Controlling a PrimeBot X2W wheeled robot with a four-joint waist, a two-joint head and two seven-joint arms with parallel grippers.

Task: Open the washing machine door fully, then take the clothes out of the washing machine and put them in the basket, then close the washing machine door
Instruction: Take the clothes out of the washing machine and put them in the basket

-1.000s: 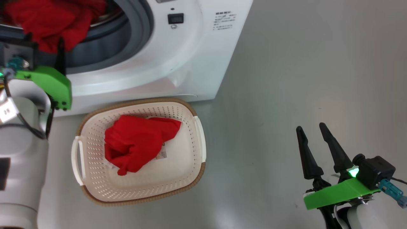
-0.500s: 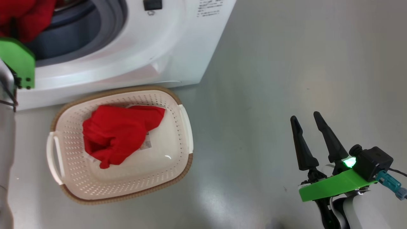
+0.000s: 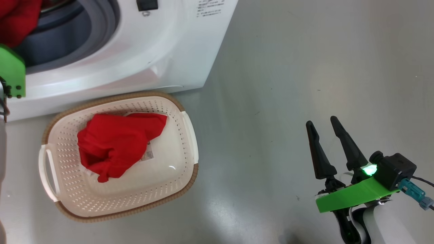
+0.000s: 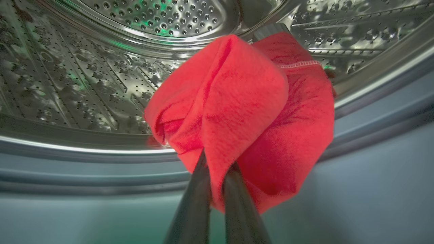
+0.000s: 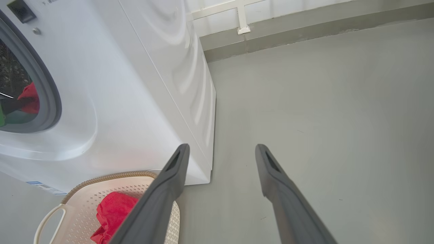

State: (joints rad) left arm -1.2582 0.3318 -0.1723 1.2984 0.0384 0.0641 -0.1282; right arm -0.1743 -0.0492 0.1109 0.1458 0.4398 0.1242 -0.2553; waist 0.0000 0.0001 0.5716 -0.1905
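Grey floor (image 3: 305, 67) carries one washing machine (image 3: 162, 51) and, just before it, one basket (image 3: 162, 176) holding one red garment (image 3: 112, 144); the right gripper (image 3: 321, 121) hangs well apart, two fingers spread. Left wrist view: the left gripper (image 4: 217, 179) pinches a second red garment (image 4: 244, 112) at the mouth of the steel drum (image 4: 101, 84). Right wrist view: red in the opening, possibly that garment.

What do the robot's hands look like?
The right gripper has two long, pointed black fingers on a bright green bracket, with a black camera box, a glowing green light and a teal cable plug. The left gripper has the same dark fingers and a green plate.
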